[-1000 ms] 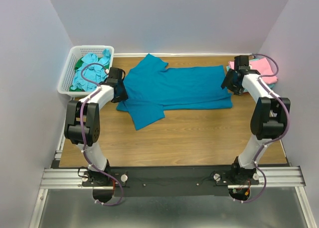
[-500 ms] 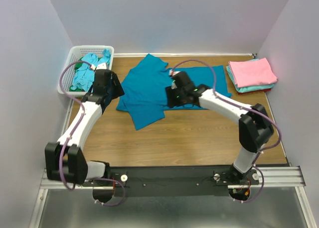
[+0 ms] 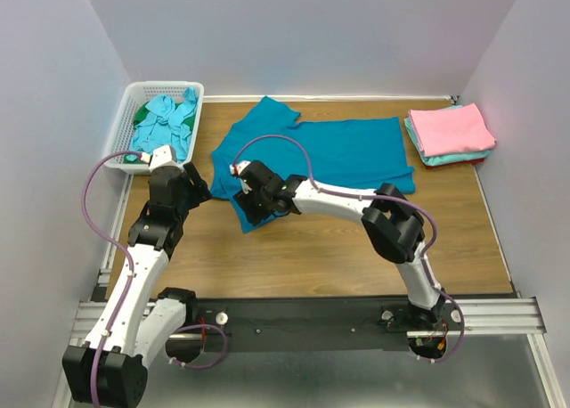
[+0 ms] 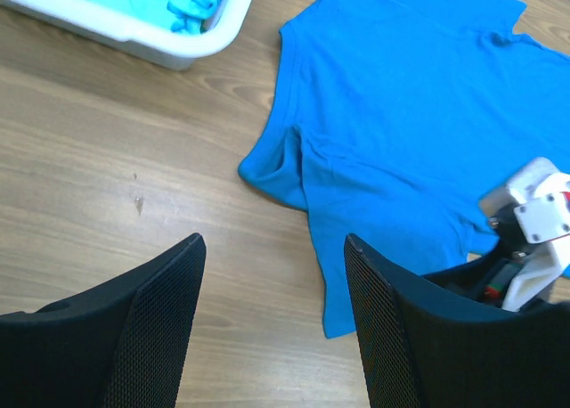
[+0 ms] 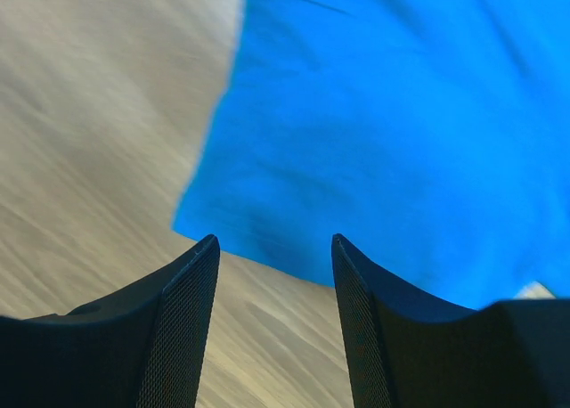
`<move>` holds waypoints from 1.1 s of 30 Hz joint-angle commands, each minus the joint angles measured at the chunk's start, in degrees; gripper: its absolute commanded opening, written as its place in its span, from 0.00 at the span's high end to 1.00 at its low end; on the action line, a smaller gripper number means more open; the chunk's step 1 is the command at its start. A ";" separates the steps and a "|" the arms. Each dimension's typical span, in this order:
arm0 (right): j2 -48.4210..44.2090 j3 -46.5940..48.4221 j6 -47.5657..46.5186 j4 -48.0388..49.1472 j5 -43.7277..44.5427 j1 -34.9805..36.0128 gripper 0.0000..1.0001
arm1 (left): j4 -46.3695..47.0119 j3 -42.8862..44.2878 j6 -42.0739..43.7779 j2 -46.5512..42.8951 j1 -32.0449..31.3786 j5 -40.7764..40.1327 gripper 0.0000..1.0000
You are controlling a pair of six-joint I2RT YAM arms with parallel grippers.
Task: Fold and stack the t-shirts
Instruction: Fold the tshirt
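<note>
A deep teal-blue t-shirt (image 3: 329, 154) lies spread flat across the middle of the wooden table, one sleeve pointing toward the near left. My right gripper (image 3: 249, 203) hovers over that sleeve's edge; in the right wrist view it (image 5: 275, 240) is open with bare wood and the blue hem (image 5: 401, 114) beyond its tips. My left gripper (image 3: 194, 192) is off the shirt's left side, over bare wood. In the left wrist view it (image 4: 273, 243) is open and empty, the shirt (image 4: 401, 96) ahead and to the right.
A white slotted basket (image 3: 120, 127) at the far left holds crumpled turquoise and green shirts (image 3: 169, 118). A folded stack with a pink shirt on top (image 3: 450, 130) sits at the far right. Walls close in the table on three sides.
The right arm swept from the shirt's right end across to its near-left sleeve. The left gripper let go of the shirt's left edge, opened, and drew back toward the near left.
</note>
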 commanded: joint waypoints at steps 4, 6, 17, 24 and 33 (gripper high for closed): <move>4.34 2.90 -3.05 0.97 0.76 4.45 0.41 | 2.88 -2.65 -0.73 -0.90 -0.30 1.05 0.28; 4.87 2.54 -3.23 0.88 1.29 4.81 0.41 | 3.23 -3.00 -0.56 -0.90 -0.30 0.87 0.29; 6.63 1.57 -3.93 0.88 5.42 5.78 0.85 | 5.43 -6.07 -0.56 -1.69 -0.30 0.61 0.29; 4.61 7.63 -7.61 0.88 11.39 5.43 0.99 | 6.22 -6.08 -0.21 -0.81 -0.30 1.05 0.29; 8.73 18.79 -9.91 0.97 16.32 -0.54 0.99 | 6.84 -6.08 0.58 0.95 -0.30 1.49 0.29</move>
